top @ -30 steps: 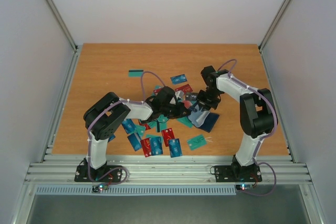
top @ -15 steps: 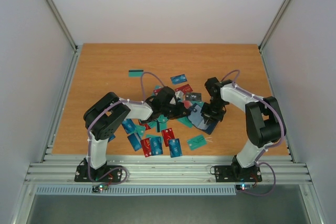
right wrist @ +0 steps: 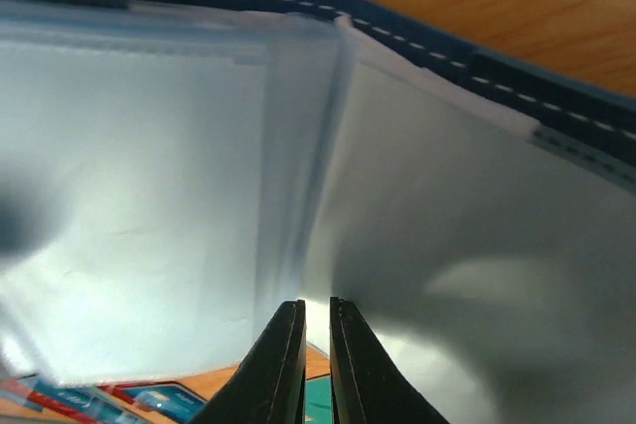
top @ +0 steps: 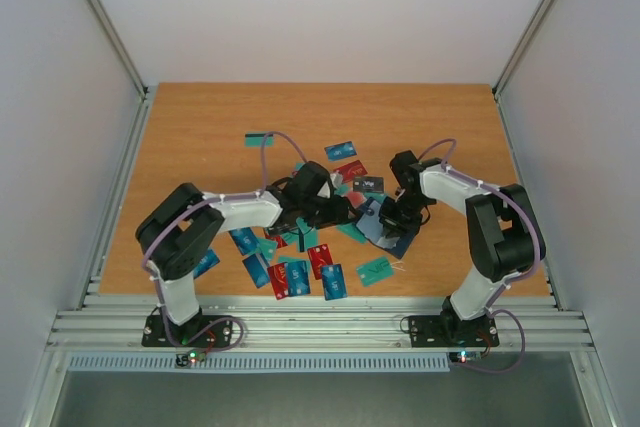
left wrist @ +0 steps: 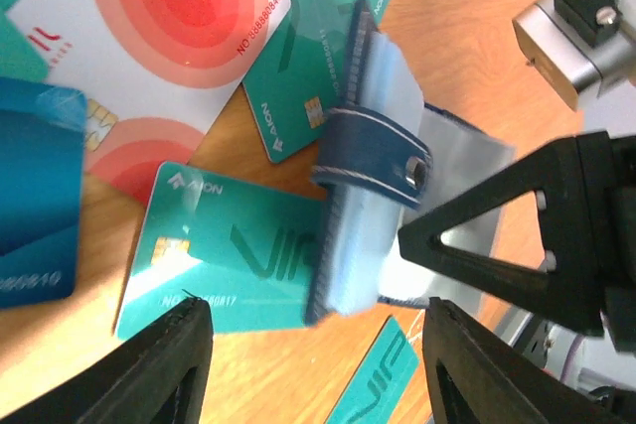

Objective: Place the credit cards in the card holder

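Observation:
The navy card holder [top: 392, 237] lies open right of the table's middle, its clasp tab [left wrist: 383, 151] and clear sleeves [right wrist: 149, 196] showing. A teal credit card [left wrist: 229, 255] lies on the table at its left side, one end under the holder. My left gripper [left wrist: 308, 350] is open just short of that card and holds nothing. My right gripper [right wrist: 316, 320] is shut, pinching a clear sleeve at the holder's fold, and one of its fingers [left wrist: 517, 245] lies over the holder. More credit cards [top: 300, 272] in blue, red and teal are scattered around.
A white card with red circles [left wrist: 149, 27], a blue card [left wrist: 30, 196] and further teal cards [left wrist: 298, 67] lie close around the holder. One teal card [top: 375, 269] sits near the front, another [top: 259, 137] far back. Bare wooden table [top: 200, 137] surrounds the pile.
My left gripper has opened and let go of the card holder, and its arm has drawn back left. The right gripper and holder came down to the table.

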`<state>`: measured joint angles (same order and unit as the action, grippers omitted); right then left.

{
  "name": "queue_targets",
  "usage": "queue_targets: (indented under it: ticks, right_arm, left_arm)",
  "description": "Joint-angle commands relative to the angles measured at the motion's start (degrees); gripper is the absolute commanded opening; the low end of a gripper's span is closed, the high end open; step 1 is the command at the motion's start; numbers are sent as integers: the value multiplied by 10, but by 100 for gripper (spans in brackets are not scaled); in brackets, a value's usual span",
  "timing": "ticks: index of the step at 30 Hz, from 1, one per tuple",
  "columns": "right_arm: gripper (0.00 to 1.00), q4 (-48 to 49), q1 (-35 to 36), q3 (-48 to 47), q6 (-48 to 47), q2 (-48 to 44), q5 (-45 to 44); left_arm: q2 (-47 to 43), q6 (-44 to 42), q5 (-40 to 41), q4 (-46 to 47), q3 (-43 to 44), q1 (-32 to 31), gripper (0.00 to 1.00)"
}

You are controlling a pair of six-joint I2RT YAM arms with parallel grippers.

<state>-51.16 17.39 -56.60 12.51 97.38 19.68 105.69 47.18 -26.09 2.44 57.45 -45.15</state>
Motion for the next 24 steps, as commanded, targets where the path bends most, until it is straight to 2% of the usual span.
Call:
queue_targets:
  ticks: [1, 5, 11, 14, 17, 24]
  right_arm:
    - [11, 23, -2, -4, -14, -26, 36]
    - [11, 4, -1, -28, -38, -29, 51]
    - [13, 11, -2, -33, -64, -29, 66]
    - [13, 17, -2, -30, -74, -16, 86]
    - [13, 18, -2, -21, -83, -15, 87]
    - [14, 49, -12, 24, -92, -17, 120]
  left_arm:
    - [-58, -23, 34, -98, 20, -4, 61]
    - [-118, -22, 58, -173, 9, -11, 64]
    - [-224, -8, 113, -266, -36, -64, 64]
    - [-251, 28, 131, -291, -65, -97, 64]
    - [-273, 82, 163, -290, -102, -135, 64]
    - [-289, 217, 223, -220, -178, -218, 64]
